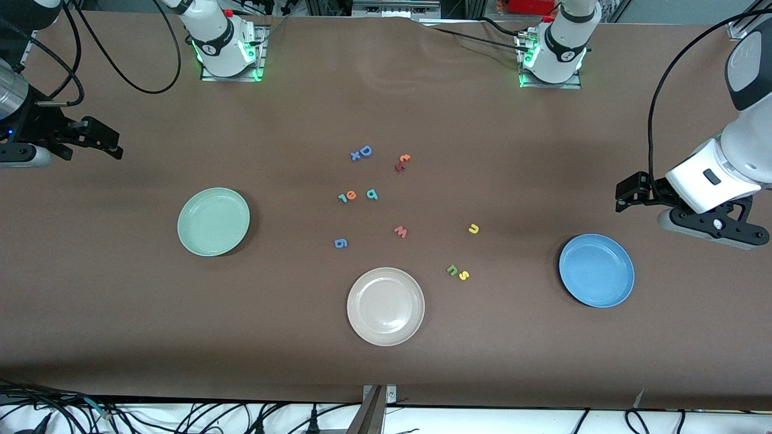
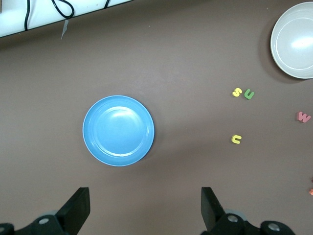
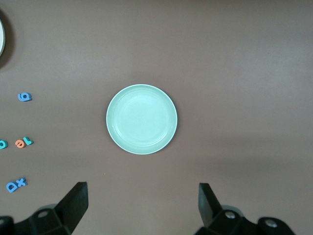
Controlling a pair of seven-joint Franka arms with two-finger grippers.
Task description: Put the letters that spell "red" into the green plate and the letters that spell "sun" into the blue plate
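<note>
**On the brown table, nothing sorted yet**

At mid-table, loose foam letters, all outside the plates. Toward the right arm's end, orange "e" [image 1: 351, 195] touching teal "r" [image 1: 343, 198], teal "d" [image 1: 372, 194] just beside them. Well apart from those, toward the right arm's end, the pale green plate [image 1: 213, 221], holding nothing. Toward the left arm's end, yellow "u" [image 1: 473, 228]; nearer the front camera, olive "n" [image 1: 452, 270] touching yellow "s" [image 1: 463, 275]. Farther toward that end, the sky-blue plate [image 1: 596, 270], likewise bare.

Among the distractors: blue capital "D" [image 1: 365, 150] with a blue "x" [image 1: 355, 156], blue "g" [image 1: 341, 243], salmon "w" [image 1: 400, 231], an orange-and-red pair [image 1: 402, 162], and the beige-white plate [image 1: 385, 306] nearest the front camera.

Right gripper [image 1: 96, 141] parked high near the table edge at its own end, fingers spread wide, gripping nothing. Left gripper [image 1: 633, 194] hovering beside the blue plate, likewise spread wide and bare. Probably a starting pose: each arm stationed by its own plate, each word's letters lying on the matching half, so little crossing needed.
</note>
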